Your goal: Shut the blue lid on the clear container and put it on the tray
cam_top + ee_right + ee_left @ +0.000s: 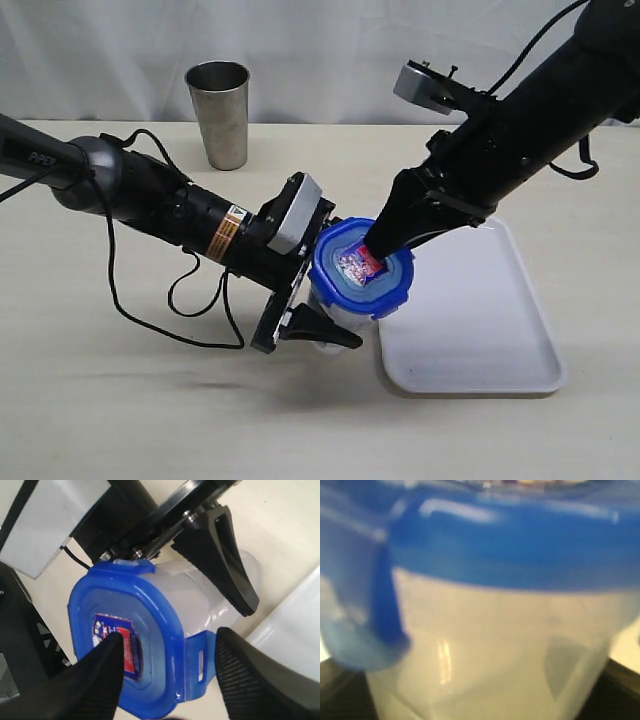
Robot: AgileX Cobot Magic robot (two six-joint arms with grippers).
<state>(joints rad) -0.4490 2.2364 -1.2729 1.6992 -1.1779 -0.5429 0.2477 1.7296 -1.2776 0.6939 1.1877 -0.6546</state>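
Just beside the tray [470,330], held tilted above the counter [120,420], is the container [200,600]. My left claw [325,315] is clamped on its wall from the side, one finger along the near face and the other hidden behind it. The lid [360,268] sits on its mouth, tilted along with it.

My right claw [170,642] hangs right over the lid with its fingers apart, gripping nothing. One finger is over the sticker on top, and the other is out past the edge, above a tab [197,660] that hangs down the side (whether that tab has snapped home I cannot tell).

I judge the step in hand to be the closing: the lid is on, but its seal is unproven. Next I would press the tabs shut with my right fingertips while the left claw braces the container. Then I would carry it the short way over the rim onto the tray, setting it upright.
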